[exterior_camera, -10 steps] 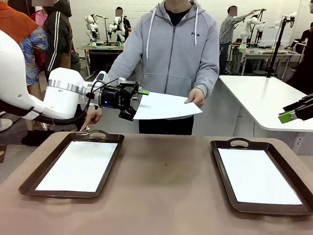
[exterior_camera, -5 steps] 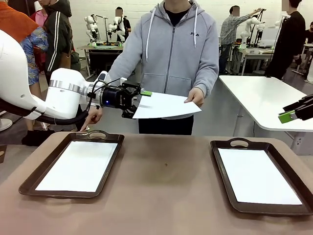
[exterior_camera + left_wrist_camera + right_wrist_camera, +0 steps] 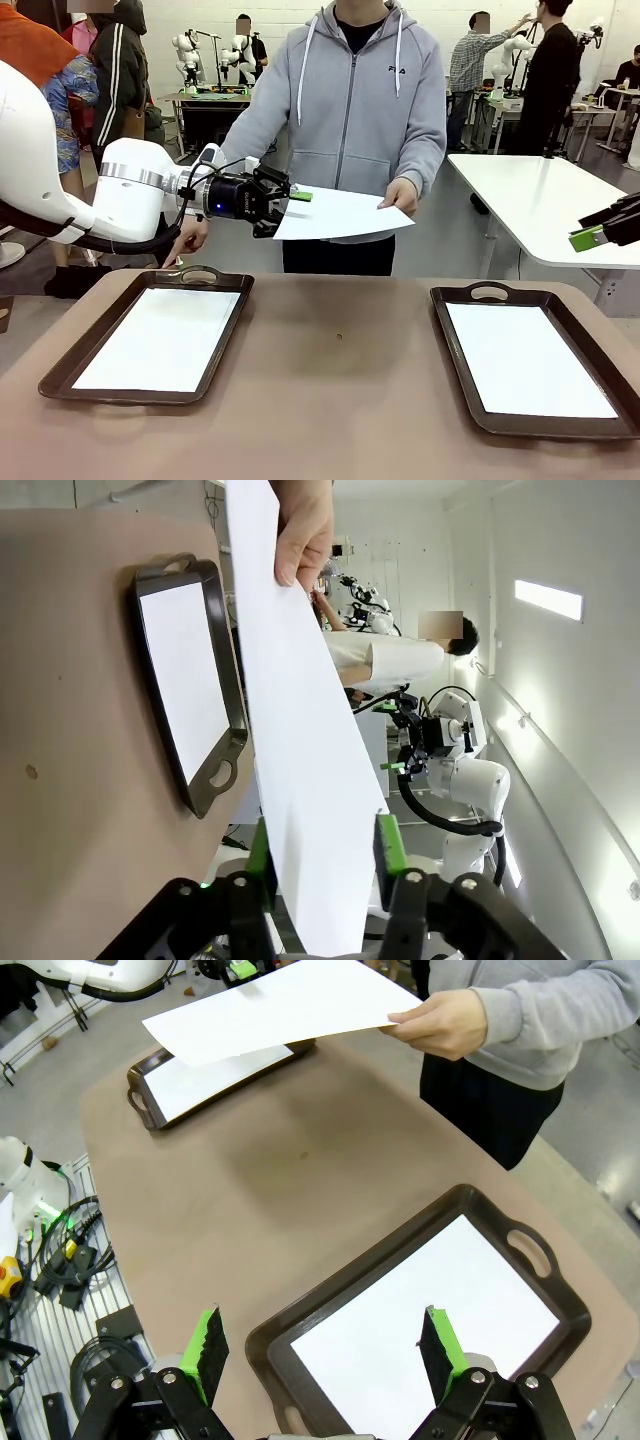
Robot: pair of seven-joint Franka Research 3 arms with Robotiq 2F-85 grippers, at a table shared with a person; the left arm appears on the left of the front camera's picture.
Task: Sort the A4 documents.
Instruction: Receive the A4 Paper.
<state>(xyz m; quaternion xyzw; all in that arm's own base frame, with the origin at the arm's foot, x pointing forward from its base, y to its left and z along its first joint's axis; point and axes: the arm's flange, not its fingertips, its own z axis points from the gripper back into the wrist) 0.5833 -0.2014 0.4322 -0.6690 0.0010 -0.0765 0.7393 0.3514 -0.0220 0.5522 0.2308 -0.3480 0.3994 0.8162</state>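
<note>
Front view: left tool (image 3: 282,207) is closing on a paper sheet (image 3: 340,213) the person's hand (image 3: 400,197) holds past the tabletop's far edge. Right tool (image 3: 320,1345) gapes apart. Both trays (image 3: 62,375) hold paper; this sheet needs placing.

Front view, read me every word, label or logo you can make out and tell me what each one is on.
"FILA": small logo on the chest of the person's grey hoodie, barely legible.
Print on the left tool: too small to read.
The held sheet and the sheets in both trays: blank, no text.
</note>
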